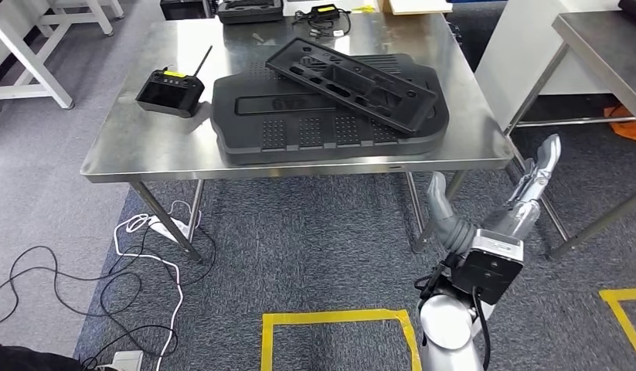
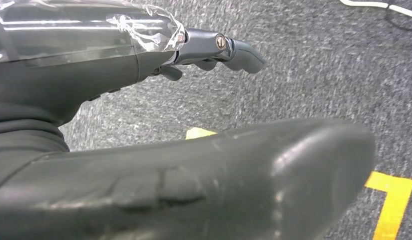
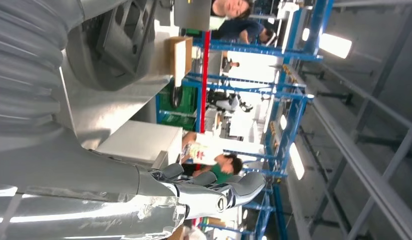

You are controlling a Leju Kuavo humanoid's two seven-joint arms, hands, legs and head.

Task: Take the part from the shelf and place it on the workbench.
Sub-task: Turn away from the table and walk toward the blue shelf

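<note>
Two black plastic parts lie on the steel workbench point(image 1: 144, 158): a broad ribbed panel point(image 1: 299, 127) and a narrower slotted panel point(image 1: 353, 77) resting slantwise on top of it. My right hand point(image 1: 496, 220) points up in front of the bench's right corner, fingers point(image 1: 542, 166) stretched out and apart, holding nothing. The right wrist view has that same hand point(image 3: 203, 192) empty, with the black parts point(image 3: 118, 40) on the bench beyond it. My left hand point(image 2: 209, 47) hovers over grey carpet, fingers straight, thumb point(image 2: 234, 180) spread, nothing in it.
A black remote controller point(image 1: 169, 91) with an antenna sits on the bench's left part. White and black cables point(image 1: 144, 232) trail on the carpet under the left side. Yellow floor tape point(image 1: 338, 317) marks a box before me. Another steel table point(image 1: 600, 46) stands at right. People point(image 3: 214, 167) stand far off.
</note>
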